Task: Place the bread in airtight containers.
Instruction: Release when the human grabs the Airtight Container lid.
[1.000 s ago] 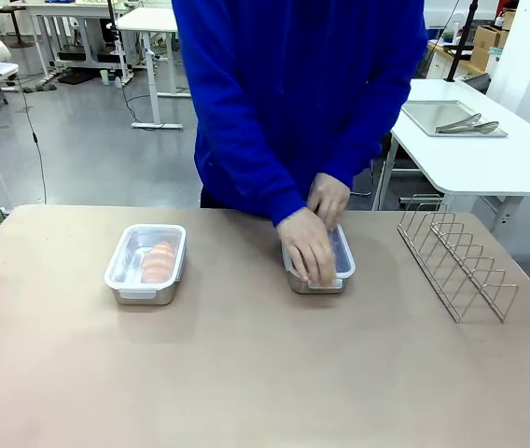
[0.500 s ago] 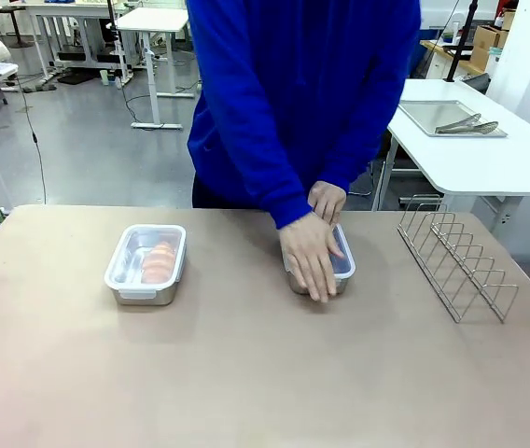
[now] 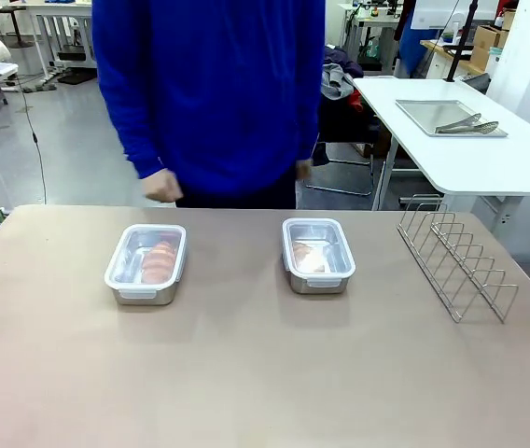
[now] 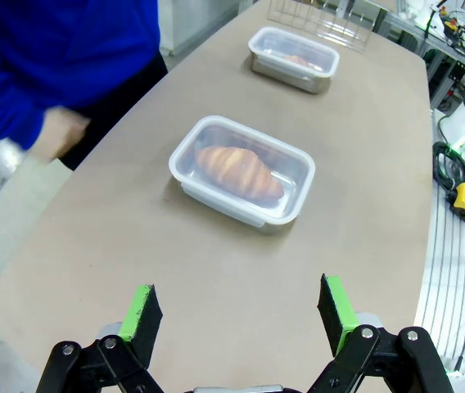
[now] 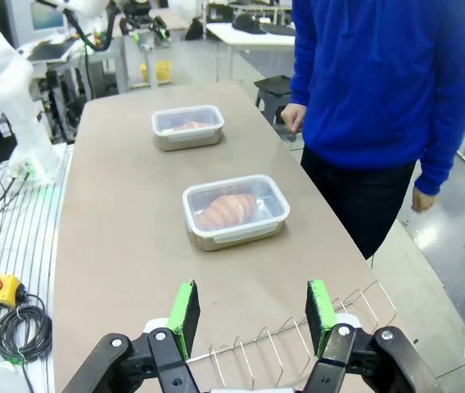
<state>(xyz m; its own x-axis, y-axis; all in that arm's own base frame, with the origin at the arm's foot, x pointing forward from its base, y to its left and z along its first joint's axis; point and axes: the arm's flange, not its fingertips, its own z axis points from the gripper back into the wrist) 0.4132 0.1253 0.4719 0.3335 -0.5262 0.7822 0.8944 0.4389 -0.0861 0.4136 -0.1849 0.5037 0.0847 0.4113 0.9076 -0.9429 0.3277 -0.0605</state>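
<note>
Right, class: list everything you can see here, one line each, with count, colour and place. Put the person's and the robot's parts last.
containers: two, steel with clear lids on, side by side mid-table
croissants: two, golden-brown, one inside each container
rack: one, silver wire, table's right side
table: one, beige
tray: one, steel, on the white side table at far right
tongs: one pair, metal, on the tray
person: one, blue top, far side, hand off the table
left gripper: open, above the table
right gripper: open, above the rack
</note>
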